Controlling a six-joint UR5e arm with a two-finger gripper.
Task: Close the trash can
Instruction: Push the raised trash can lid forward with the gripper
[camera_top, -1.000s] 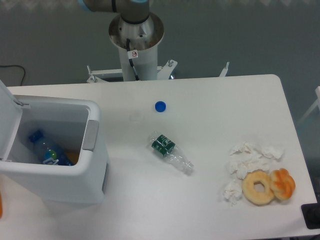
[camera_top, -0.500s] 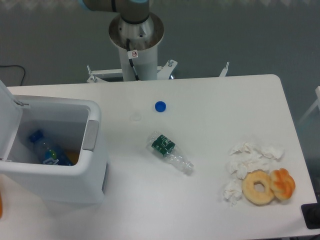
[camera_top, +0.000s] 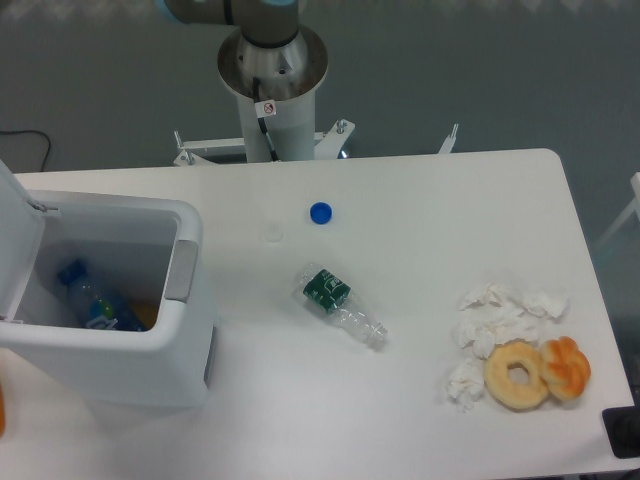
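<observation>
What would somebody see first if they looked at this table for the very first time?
Probably the big white trash can at the left edge, its lid standing open and a blue-labelled bottle lying inside. Next, the doughnut and the bun beside crumpled tissues at the right. In the middle lie a squashed clear bottle and a small blue cap.

A big white table with rounded corners (camera_top: 420, 200) fills most of the view. Behind it lies a plain dark grey floor (camera_top: 480, 70). A thin black cable (camera_top: 30, 140) curls on the floor at the left. The light is soft and even.
</observation>
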